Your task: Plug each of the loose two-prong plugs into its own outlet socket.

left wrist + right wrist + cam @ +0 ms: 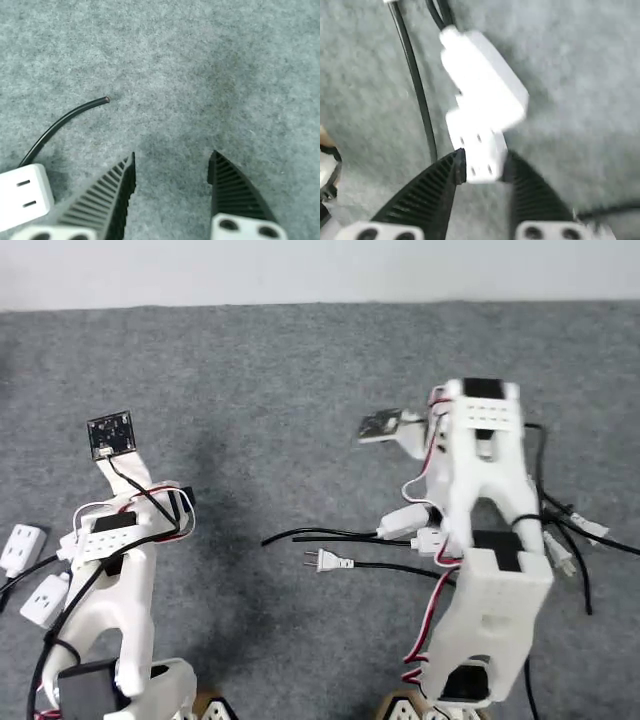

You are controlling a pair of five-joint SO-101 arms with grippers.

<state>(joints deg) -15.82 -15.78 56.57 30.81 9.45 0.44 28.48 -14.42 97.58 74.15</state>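
Observation:
In the right wrist view my right gripper (486,156) is closing on the end of a white outlet socket (481,165), which is joined to a larger white block (487,87) on the grey carpet. From above, these white pieces (418,530) lie beside the right arm. A loose two-prong plug (325,561) on a black cable lies between the arms. My left gripper (173,156) hangs open over bare carpet. A white outlet socket (22,197) lies just beside one of its fingers (107,195). Two white sockets (20,545) (45,598) lie left of the left arm.
Black cables (330,535) run across the carpet from the right arm toward the middle. A cut black cable end (106,100) lies ahead of the left gripper. More white plugs and cables (565,540) are tangled to the right of the right arm.

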